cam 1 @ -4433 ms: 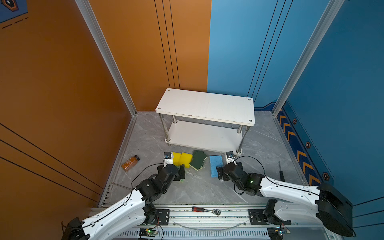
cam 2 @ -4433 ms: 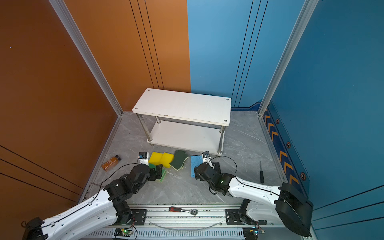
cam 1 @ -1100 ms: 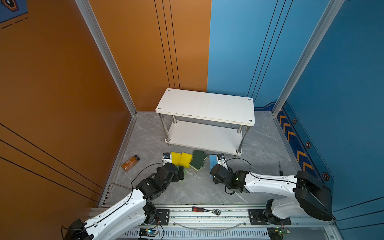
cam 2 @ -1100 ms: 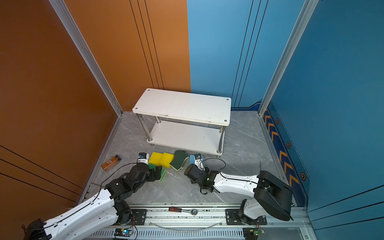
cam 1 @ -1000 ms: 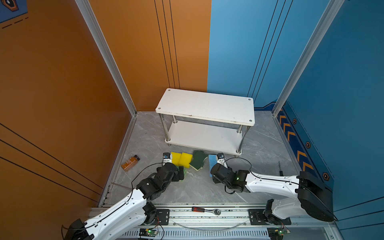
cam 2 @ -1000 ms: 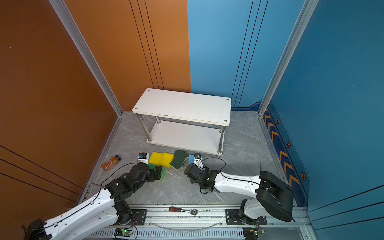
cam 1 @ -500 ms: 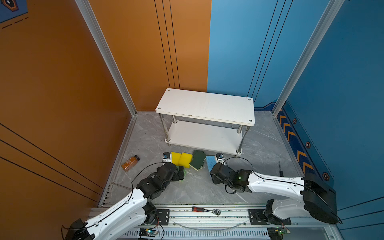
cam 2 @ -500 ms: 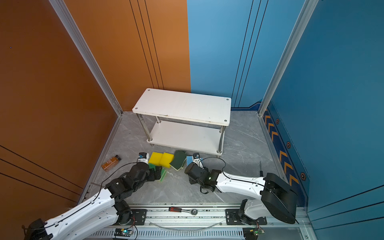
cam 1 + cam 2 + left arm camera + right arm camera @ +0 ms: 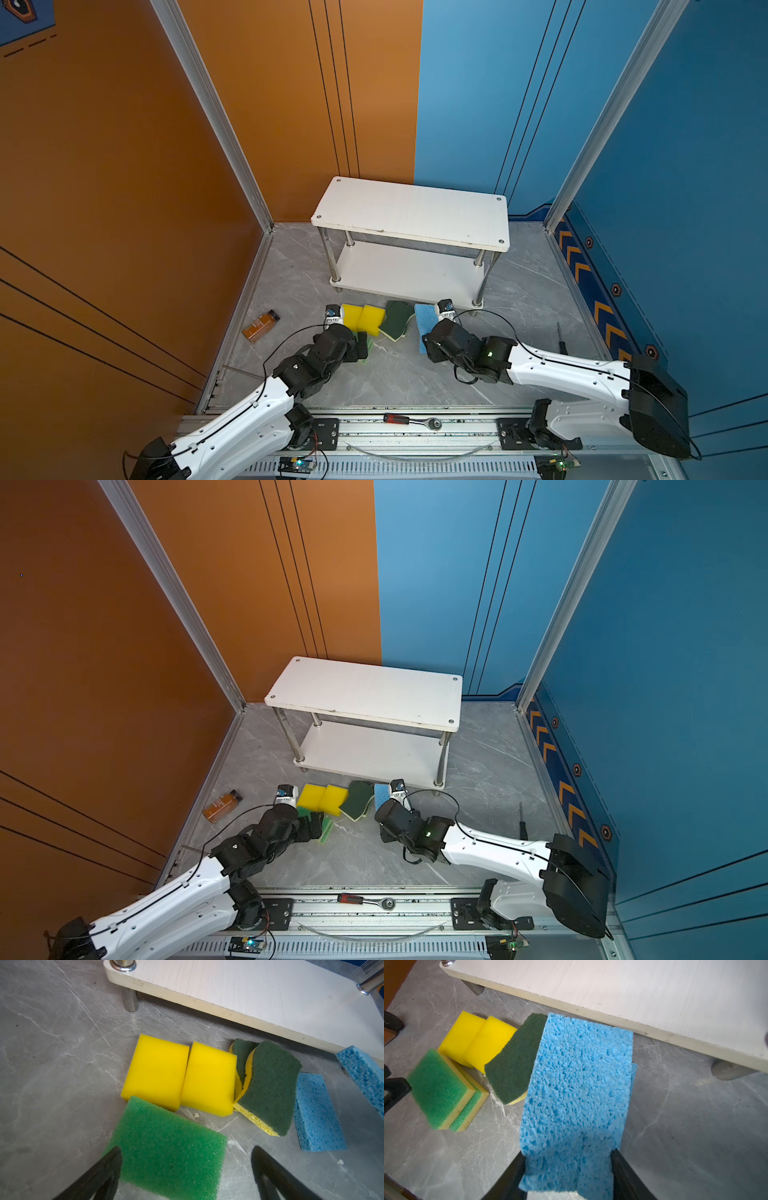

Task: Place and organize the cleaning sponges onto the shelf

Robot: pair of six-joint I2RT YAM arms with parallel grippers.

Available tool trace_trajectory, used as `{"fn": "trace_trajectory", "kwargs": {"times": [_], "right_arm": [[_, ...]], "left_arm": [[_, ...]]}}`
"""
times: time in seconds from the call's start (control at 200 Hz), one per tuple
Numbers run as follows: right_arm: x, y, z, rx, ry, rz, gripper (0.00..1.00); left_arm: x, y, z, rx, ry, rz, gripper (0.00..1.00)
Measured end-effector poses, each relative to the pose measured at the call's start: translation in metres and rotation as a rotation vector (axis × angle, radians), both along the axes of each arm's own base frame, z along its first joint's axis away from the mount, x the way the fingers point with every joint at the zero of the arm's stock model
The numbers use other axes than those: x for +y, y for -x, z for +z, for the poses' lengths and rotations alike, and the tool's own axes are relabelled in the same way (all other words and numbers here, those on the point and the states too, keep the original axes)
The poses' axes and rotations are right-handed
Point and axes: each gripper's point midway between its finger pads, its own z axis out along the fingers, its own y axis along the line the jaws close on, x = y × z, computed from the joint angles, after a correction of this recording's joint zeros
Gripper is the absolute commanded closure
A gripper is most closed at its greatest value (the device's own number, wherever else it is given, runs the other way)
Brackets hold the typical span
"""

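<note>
The white two-tier shelf (image 9: 411, 212) stands at the back with both boards bare. The sponges lie on the floor in front of it: two yellow blocks (image 9: 155, 1070), two dark-green wavy ones (image 9: 270, 1086), and a light-green-topped pair (image 9: 438, 1084) stacked one on the other. My left gripper (image 9: 186, 1150) is open, its fingers on either side of the top green sponge (image 9: 166, 1147). My right gripper (image 9: 568, 1156) is shut on a blue sponge (image 9: 579, 1084), held tilted just above a second blue sponge (image 9: 315, 1111) on the floor.
A brown bottle (image 9: 260, 326) lies on the floor to the left, near the orange wall. A screwdriver (image 9: 561, 338) lies at the right by the blue wall. A ratchet (image 9: 411, 419) rests on the front rail. The shelf's lower board (image 9: 633, 991) is just beyond the sponges.
The right gripper's jaws have closed in on the blue sponge and raised its far end off the one beneath. The left arm has not moved.
</note>
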Motion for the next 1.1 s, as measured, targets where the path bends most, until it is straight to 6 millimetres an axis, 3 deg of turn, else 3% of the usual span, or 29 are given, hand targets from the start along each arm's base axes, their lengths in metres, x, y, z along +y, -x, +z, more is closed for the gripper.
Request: {"fn": "trace_trajectory", "kwargs": {"times": [0.361, 0.781, 0.891, 1.097], "right_arm": [[-0.013, -0.02, 0.018, -0.039, -0.01, -0.054, 0.44], [-0.067, -0.063, 0.037, -0.121, 0.038, -0.227, 0.44], [-0.073, -0.074, 0.042, -0.139, 0.057, -0.254, 0.44], [-0.074, -0.086, 0.03, -0.139, 0.13, -0.267, 0.44]], "left_arm": [[0.0, 0.0, -0.004, 0.013, -0.013, -0.006, 0.02], [0.001, 0.0, -0.004, 0.015, -0.017, -0.009, 0.02], [0.0, 0.0, -0.005, 0.021, -0.018, -0.018, 0.02], [-0.002, 0.0, -0.005, 0.024, -0.016, -0.024, 0.02]]}}
